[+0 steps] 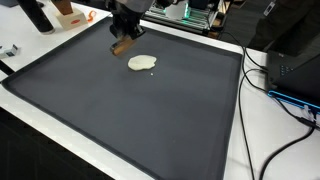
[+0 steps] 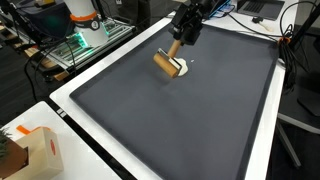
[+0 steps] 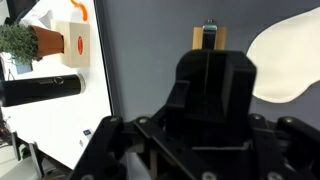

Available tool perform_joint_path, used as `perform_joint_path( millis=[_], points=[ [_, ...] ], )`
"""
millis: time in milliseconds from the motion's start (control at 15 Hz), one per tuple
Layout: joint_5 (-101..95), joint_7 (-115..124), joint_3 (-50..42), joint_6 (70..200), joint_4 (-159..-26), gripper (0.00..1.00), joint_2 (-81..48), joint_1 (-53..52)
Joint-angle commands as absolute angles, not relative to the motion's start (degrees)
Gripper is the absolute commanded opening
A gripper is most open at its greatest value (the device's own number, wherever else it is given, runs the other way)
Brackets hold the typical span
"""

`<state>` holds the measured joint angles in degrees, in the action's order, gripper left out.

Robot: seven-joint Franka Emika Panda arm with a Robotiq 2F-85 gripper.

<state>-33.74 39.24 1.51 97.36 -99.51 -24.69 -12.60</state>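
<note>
In an exterior view the gripper (image 1: 122, 40) hangs over the far part of the dark mat (image 1: 120, 120), its fingers pinching a wooden roller (image 1: 122, 46). The arm is cut off by the top edge. A white patch (image 1: 142, 63) lies flat just beside the roller.

In an exterior view from an adjacent side, the wooden roller (image 2: 166, 62) juts down tilted from the gripper (image 2: 172, 52). It covers the white patch's (image 2: 181, 69) near edge, and contact is hard to judge.

In the wrist view the gripper's black body hides the fingers. Only the roller's end (image 3: 209, 38) shows, probably clamped. The white patch (image 3: 290, 60) is cut off at the right edge.
</note>
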Motion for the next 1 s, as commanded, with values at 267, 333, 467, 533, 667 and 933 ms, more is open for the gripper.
perform_joint_path(
  millis=[267, 333, 467, 533, 667, 933],
  points=[
    [-33.14, 27.63, 1.71, 106.37, -106.89, 0.23, -15.56, -10.11],
    [-32.83, 25.89, 1.73, 107.53, -107.84, 0.23, -14.27, -9.74],
    [-32.42, 21.95, 1.88, 109.72, -109.66, 0.23, -11.83, -8.93],
    [-32.00, 20.01, 1.97, 110.76, -110.48, 0.23, -10.63, -8.49],
    [-31.22, 16.03, 2.09, 112.47, -112.05, 0.23, -8.38, -7.73],
    [-28.84, 7.47, 2.31, 114.51, -114.37, 0.23, -4.56, -6.55]
  ],
)
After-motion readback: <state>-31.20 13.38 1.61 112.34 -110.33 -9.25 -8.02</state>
